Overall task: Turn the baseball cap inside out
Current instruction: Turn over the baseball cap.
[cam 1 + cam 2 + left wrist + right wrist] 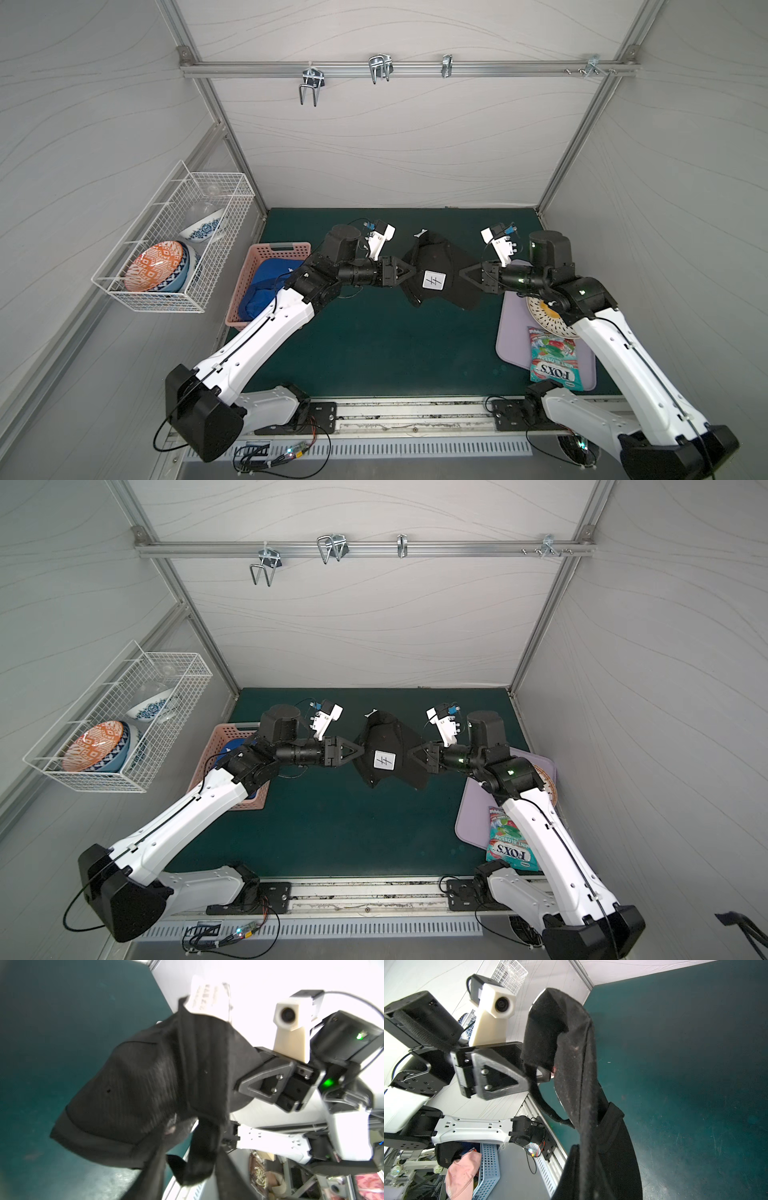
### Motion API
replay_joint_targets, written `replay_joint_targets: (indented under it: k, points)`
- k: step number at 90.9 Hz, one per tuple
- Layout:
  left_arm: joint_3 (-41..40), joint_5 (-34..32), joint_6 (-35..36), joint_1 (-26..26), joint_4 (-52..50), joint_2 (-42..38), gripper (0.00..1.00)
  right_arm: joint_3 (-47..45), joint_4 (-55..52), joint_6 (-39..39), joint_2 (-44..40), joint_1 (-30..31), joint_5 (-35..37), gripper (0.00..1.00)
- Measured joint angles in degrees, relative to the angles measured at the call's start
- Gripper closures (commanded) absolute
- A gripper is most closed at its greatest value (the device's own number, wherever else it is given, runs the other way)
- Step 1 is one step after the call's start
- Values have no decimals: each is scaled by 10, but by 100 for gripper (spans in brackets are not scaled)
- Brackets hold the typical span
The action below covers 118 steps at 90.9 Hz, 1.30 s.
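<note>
Half done or better, at a guess: baseball cap [432, 255] up off the table [374, 345], slung between both hands, showing a white label [434, 281] face up and a white tag [420, 233] poking out at the far edge, the tag of the sort sewn inside. Crown fully pushed through or not: cannot tell, being crumpled and folded rather than rounded. Probably left to do: pulling the panels taut, popping the crown out the other way, then setting down.

On the left, reaches in from the side, elbow raised, wrist level, left hand [411, 272] turned on edge and pinching a fold at that side of the cap, cloth caught between the jaws in the right wrist view. In the middle, sags as a dark bundle with a loose flap [200, 1155] dangling beneath. On the right, mirrors that pose: elbow high, wrist level, right hand [463, 272] pressed together on the opposite edge, tips buried in cloth.
</note>
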Motion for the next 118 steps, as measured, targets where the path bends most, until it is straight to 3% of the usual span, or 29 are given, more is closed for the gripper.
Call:
replay_joint_targets:
  k: [12,23,41,60,69,82,91,103,111,118]
  points:
    - [0,-27,40,11,-19,-6,100,18,-24,-11,8,-6,-44,100]
    - [0,-10,69,65,-23,-15,100,40,-52,-25,17,-18,-119,100]
    - [-3,90,133,145,-24,15,100,60,-76,-24,21,-21,-252,100]
    - [-8,215,172,152,5,73,100,64,-34,44,13,-15,-316,100]
    - [-24,264,170,151,42,86,86,66,1,79,7,-6,-321,100]
    - [-35,277,161,143,55,87,55,76,18,92,6,10,-318,100]
    - [-42,222,127,155,49,49,38,85,4,72,2,3,-290,100]
    - [-44,112,71,207,23,-56,16,77,-19,42,-8,-31,-225,100]
    - [-33,65,54,223,-4,-115,8,61,-17,30,-11,-43,-183,100]
    - [-26,59,43,223,-24,-143,8,46,-8,27,-11,-48,-154,100]
